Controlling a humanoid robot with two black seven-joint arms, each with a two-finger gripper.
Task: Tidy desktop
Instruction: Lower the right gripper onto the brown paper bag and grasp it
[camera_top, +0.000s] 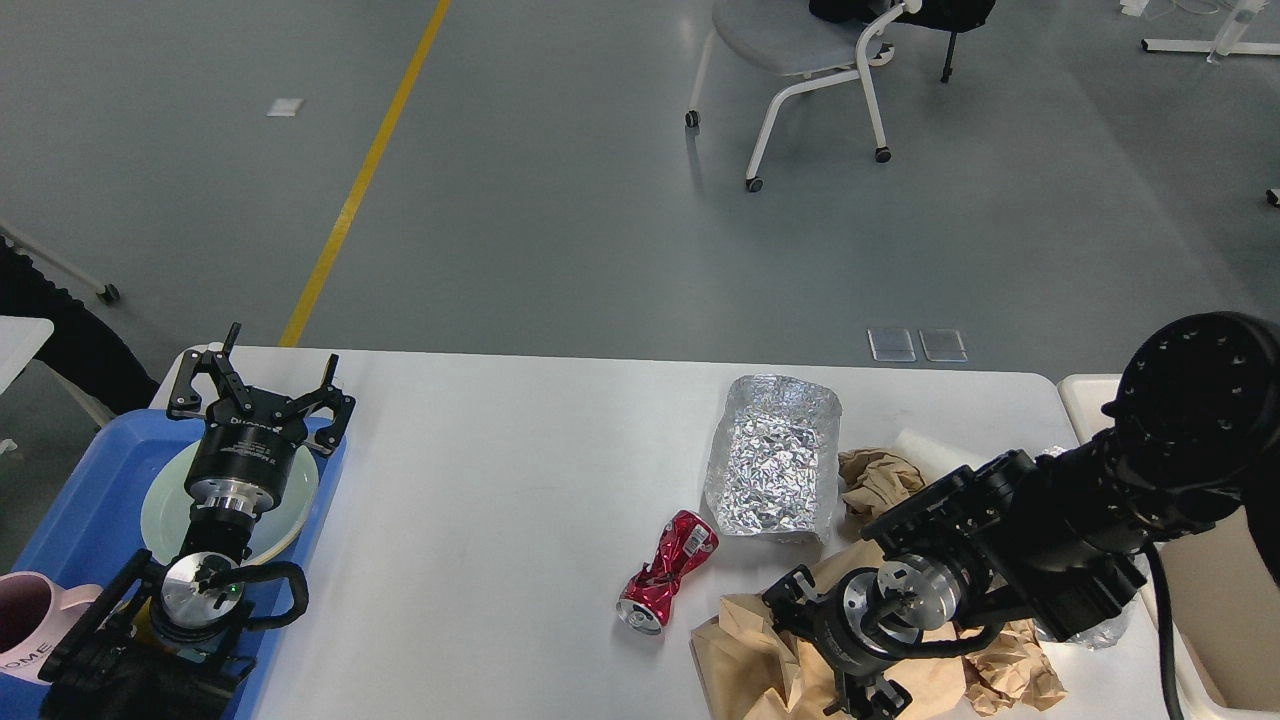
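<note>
On the white desktop (500, 470) lie a crushed red can (668, 572), a crinkled foil tray (775, 470) and a brown paper bag (745, 660) with crumpled brown paper (1010, 668) beside it. My right gripper (822, 662) points down into the paper bag near the front edge. Its fingers are dark and partly cut off, so I cannot make out their state. My left gripper (262, 388) hangs open and empty over the blue tray's far end.
The blue tray (90, 500) at the left holds a pale plate (165, 510) and a pink mug (22, 620). A beige bin (1225, 600) stands at the right edge. A clear plastic bag (1098, 628) is mostly hidden behind my right arm.
</note>
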